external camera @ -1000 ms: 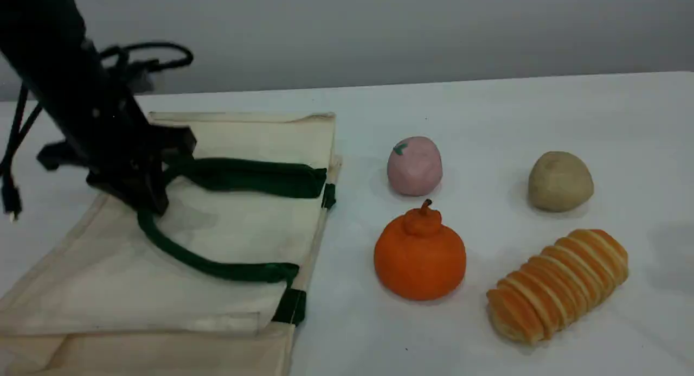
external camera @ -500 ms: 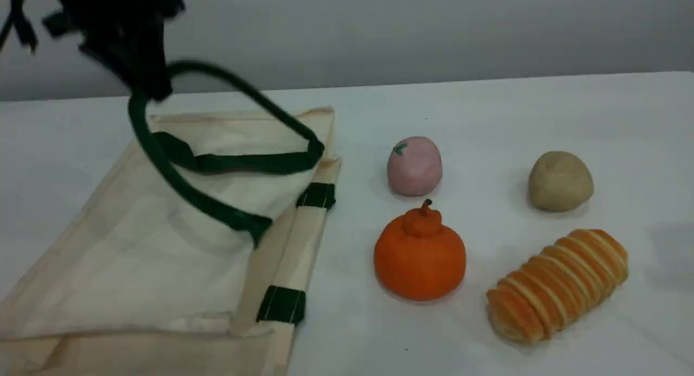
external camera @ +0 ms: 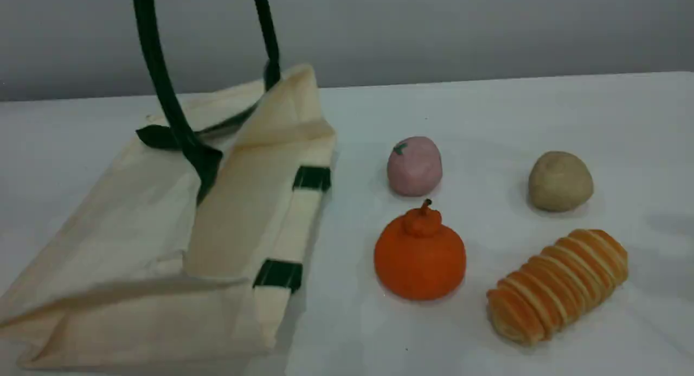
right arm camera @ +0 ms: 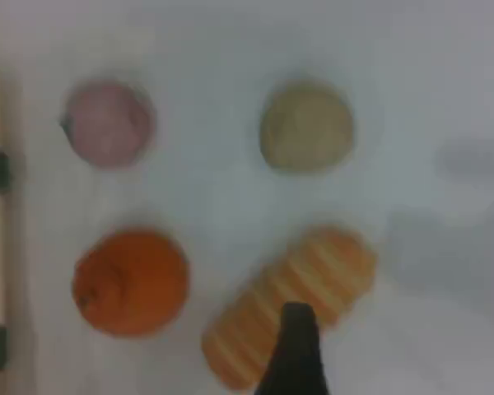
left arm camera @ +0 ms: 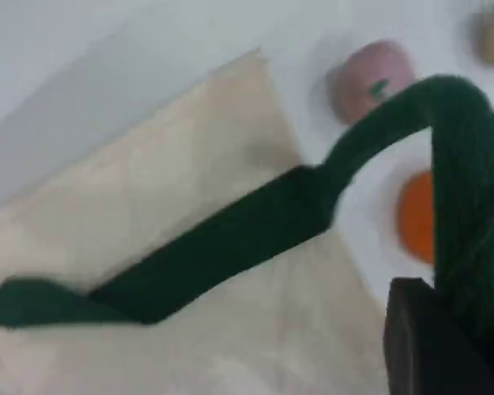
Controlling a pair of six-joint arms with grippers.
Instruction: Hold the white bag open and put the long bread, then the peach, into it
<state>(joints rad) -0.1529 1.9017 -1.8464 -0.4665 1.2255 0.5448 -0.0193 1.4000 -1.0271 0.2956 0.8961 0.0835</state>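
White bag [external camera: 135, 246] on the tabletop [external camera: 488, 110] to the left of the orange fruit [external camera: 419, 254], mouth turned toward that fruit, near half flat and creased, far rim lifted into a peak. Upper handle [external camera: 157, 83] of dark green strap taut and upright, both legs running out past the top edge of the scene view. Second handle [external camera: 157, 138] slack on the cloth beneath it. Left hand [left arm camera: 445, 329] pinched tight on the upper handle, strap running down into the dark fingertip in the left wrist view; hand itself outside the scene view. Peach [external camera: 415, 166] just behind the orange fruit, apart from it, green leaf mark on the side toward the bag. Long bread [external camera: 558, 284] to the right of the orange fruit and a little nearer the camera, lying slantwise on the tabletop. Beige lump [external camera: 560, 180] behind and to the right of the orange fruit, well apart. Right hand [right arm camera: 292, 354] spread wide, outside the scene view, hanging to the right of the orange fruit, dark fingertip over the long bread's near end in the right wrist view. That view blurred, gap between hand and bread not to be told.
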